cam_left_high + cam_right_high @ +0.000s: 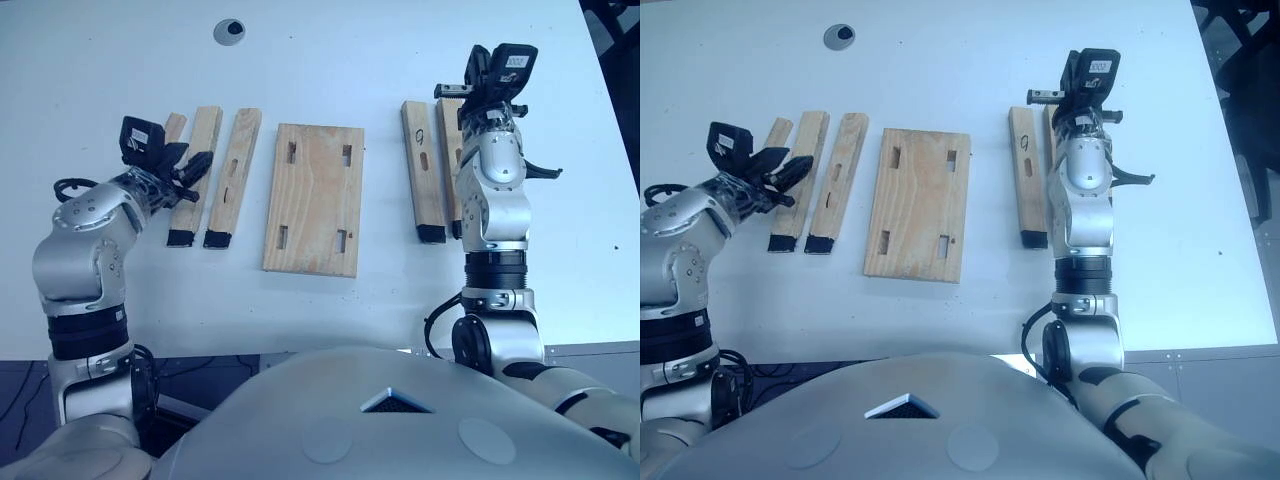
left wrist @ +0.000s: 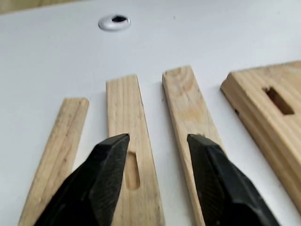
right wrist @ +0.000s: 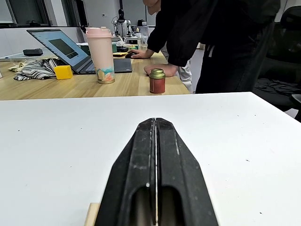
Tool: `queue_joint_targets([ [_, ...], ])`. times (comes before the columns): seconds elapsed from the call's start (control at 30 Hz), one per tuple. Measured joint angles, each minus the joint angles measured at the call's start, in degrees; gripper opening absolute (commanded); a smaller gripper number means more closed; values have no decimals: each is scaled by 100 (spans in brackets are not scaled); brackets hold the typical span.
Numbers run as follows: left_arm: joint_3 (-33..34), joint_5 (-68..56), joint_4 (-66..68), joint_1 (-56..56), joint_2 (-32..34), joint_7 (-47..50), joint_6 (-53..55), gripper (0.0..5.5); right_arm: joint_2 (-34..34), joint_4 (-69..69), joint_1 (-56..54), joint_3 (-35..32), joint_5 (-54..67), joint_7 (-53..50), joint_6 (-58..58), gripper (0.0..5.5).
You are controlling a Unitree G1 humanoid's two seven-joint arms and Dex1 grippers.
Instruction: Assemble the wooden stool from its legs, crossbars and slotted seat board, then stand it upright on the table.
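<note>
Wooden slotted legs (image 2: 123, 101) lie close, so the left gripper (image 2: 158, 137), gaping empty, may pinch two; the right gripper (image 3: 156, 123) is closed, empty.

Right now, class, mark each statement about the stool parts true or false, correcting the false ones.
1. The rectangular wooden seat board with four slots lies flat on the white table. True.
2. The left gripper is shut on a wooden leg. False: it is open over a slotted wooden leg, gripping nothing.
3. The right gripper is shut. True.
4. A leg stands in one of the board's slots. False: all four slots are empty.
</note>
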Motion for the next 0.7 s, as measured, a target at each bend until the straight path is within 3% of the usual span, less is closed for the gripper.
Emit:
queue_joint_targets([
  [0.1, 19, 47, 51, 78, 3, 38, -56, 315, -1, 0, 2, -7, 0, -17, -9, 0],
  [0.43, -158, 428, 415, 570, 133, -5, -433, 315, -5, 3, 21, -15, 0, -53, -23, 0],
  [0.7, -119, 259, 271, 793, 108, -125, -363, 209, -24, 23, 54, -20, 4, -22, -27, 0],
])
